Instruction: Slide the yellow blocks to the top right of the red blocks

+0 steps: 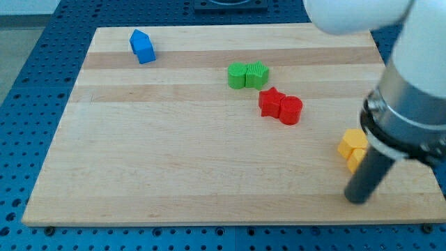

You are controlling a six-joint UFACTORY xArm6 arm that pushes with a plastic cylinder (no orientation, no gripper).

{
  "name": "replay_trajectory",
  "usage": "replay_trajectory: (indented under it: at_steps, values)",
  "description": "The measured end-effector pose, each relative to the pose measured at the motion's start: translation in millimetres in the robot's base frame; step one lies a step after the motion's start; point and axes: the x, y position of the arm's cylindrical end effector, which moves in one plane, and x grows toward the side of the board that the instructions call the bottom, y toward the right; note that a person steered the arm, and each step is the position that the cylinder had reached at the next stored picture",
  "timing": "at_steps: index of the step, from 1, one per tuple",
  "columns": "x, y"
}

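Two yellow blocks (pixel 353 148) sit together near the view's right edge, partly hidden behind my rod. My tip (pixel 358 199) rests on the board just below them, at the view's lower right. Two red blocks lie side by side near the middle right: a red star (pixel 271 102) and a red cylinder (pixel 290 110). The yellow blocks are to the lower right of the red ones.
Two green blocks (pixel 247 74) touch each other above the red pair. Two touching blue blocks are at the top left. The wooden board (pixel 174 160) lies on a blue perforated table. The arm's large body covers the view's right side.
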Motion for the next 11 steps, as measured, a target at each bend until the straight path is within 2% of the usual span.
replay_trajectory:
  at_steps: [1, 7, 10, 11]
  values:
    - [9.0, 15.5]
    - [-94.7, 17.9]
    - [-163.1, -4.6]
    - [-170.5, -7.2]
